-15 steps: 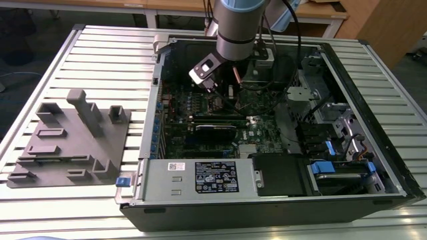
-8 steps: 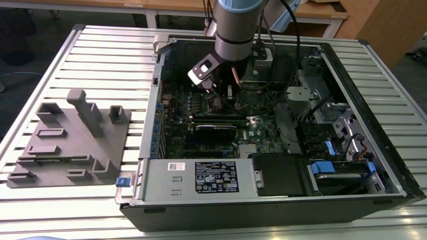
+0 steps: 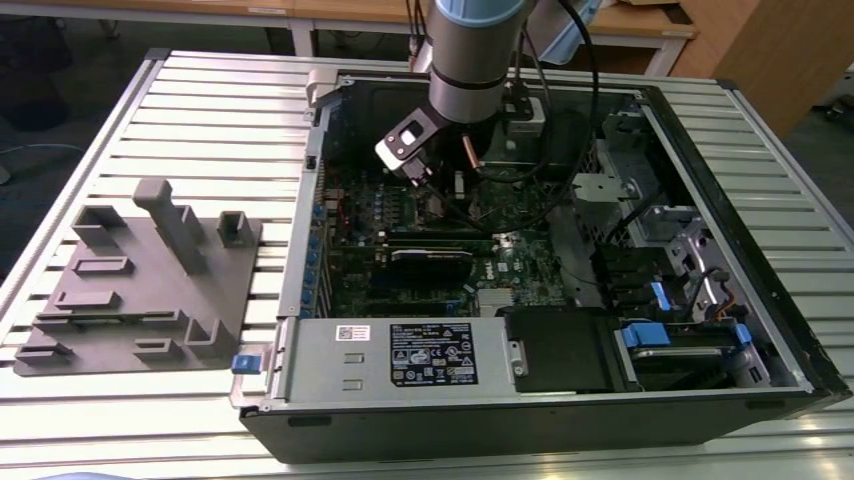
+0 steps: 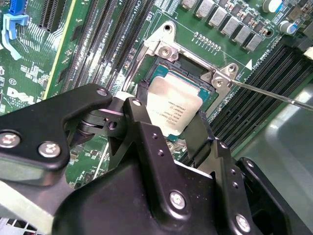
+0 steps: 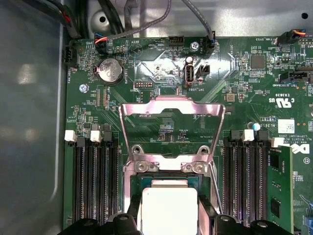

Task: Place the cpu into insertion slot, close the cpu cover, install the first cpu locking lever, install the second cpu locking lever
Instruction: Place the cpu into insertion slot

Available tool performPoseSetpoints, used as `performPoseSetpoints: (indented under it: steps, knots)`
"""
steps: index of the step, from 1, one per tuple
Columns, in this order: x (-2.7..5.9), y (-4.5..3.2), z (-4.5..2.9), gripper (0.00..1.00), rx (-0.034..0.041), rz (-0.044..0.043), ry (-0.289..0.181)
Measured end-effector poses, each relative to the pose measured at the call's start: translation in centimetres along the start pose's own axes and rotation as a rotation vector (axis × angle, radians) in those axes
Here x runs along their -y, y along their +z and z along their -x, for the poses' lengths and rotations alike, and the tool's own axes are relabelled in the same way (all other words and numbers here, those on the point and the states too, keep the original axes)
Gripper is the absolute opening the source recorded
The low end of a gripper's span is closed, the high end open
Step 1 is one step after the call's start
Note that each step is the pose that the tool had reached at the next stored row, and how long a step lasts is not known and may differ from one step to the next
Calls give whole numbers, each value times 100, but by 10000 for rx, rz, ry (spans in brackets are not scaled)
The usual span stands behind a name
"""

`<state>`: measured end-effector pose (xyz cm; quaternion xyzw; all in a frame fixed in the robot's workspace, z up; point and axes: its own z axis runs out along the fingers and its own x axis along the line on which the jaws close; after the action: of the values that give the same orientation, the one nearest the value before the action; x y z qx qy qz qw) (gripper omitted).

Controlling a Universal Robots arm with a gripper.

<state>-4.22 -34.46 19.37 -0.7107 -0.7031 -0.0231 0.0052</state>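
In both wrist views the cpu point(image 4: 173, 105) point(image 5: 168, 206), a flat square chip with a dull silvery top, sits between my gripper's point(image 4: 171, 116) black fingers point(image 4: 141, 110). The gripper is shut on it. The chip hangs slightly tilted just over the insertion slot point(image 4: 188, 74) point(image 5: 164, 180), whose dark centre and metal rim show around it. The cpu cover point(image 5: 146, 106), a silvery frame with a cut-out middle, stands swung open beyond the slot. A thin locking lever point(image 4: 274, 95) sticks out sideways from the slot's corner. In the exterior view my arm point(image 3: 474, 60) reaches down into the open computer case point(image 3: 787, 330).
Long black memory slots point(image 5: 95, 181) point(image 5: 244, 181) flank the slot on both sides. A coin battery point(image 5: 111, 71) and cables point(image 5: 146, 24) lie beyond the cover. A grey fixture block point(image 3: 147, 280) stands on the slatted table at the exterior view's left. The power supply point(image 3: 400, 355) fills the case's near edge.
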Motion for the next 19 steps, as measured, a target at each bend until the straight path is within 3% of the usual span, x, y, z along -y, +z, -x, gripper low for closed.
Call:
performPoseSetpoints:
  steps: [19]
  knots:
    - [19, 5, 1, 54, 0, 4, 0]
